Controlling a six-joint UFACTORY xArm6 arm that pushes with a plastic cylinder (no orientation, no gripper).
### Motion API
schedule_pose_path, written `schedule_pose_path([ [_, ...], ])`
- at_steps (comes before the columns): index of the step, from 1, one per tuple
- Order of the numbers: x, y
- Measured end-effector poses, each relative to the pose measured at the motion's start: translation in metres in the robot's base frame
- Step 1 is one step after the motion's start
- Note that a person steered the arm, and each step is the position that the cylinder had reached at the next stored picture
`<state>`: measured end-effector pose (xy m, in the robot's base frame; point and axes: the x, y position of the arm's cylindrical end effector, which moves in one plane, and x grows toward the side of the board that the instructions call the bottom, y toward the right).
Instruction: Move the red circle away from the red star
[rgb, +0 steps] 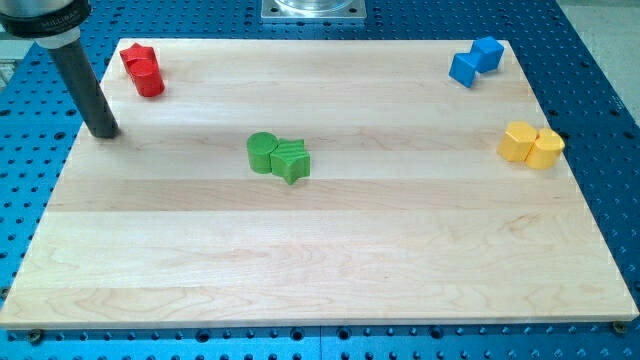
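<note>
The red star (136, 56) sits near the board's top left corner. The red circle (149, 79) touches it just below and to its right. My tip (104, 132) rests on the board at the left edge, below and left of the red circle, apart from both red blocks.
A green circle (262, 152) and a green star (291, 160) touch at mid-board. Two blue blocks (475, 60) sit at the top right. Two yellow blocks (531, 145) sit at the right edge. The wooden board (320, 270) lies on a blue perforated table.
</note>
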<state>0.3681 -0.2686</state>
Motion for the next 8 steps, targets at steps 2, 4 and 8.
schedule_pose_path([
  [2,-0.047,0.000],
  [4,-0.070,0.007],
  [8,-0.069,0.044],
])
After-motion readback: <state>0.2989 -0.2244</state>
